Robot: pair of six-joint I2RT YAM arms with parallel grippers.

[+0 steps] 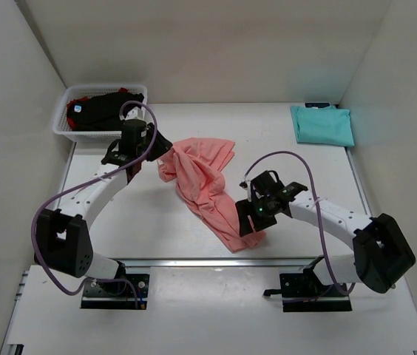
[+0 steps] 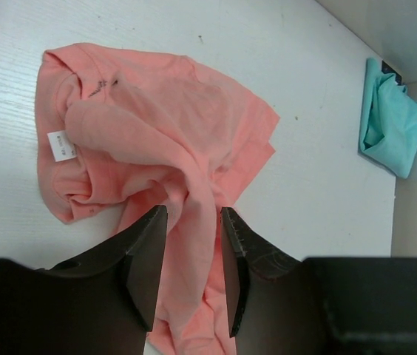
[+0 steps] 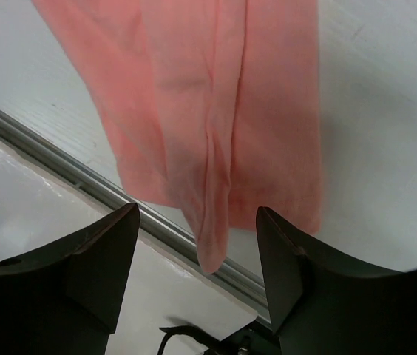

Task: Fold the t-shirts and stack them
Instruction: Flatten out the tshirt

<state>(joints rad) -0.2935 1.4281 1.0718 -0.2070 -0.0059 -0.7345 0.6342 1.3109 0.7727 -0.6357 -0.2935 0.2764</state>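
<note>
A salmon-pink t-shirt (image 1: 207, 188) lies crumpled across the middle of the table, a long strip of it trailing toward the near edge. My left gripper (image 1: 163, 148) hovers over its bunched back-left end. In the left wrist view the left gripper (image 2: 191, 270) is open, with a ridge of the pink t-shirt (image 2: 157, 140) running under the gap. My right gripper (image 1: 251, 225) is at the near end of the strip. It stands open (image 3: 197, 211), and a fold of the pink cloth (image 3: 216, 111) reaches between its fingers without touching them. A folded teal t-shirt (image 1: 321, 124) lies at the back right.
A white mesh basket (image 1: 83, 137) at the back left holds black (image 1: 105, 107) and red cloth. A metal rail (image 1: 194, 262) runs along the table's near edge, just under the pink strip's end. White walls close in the left, back and right sides.
</note>
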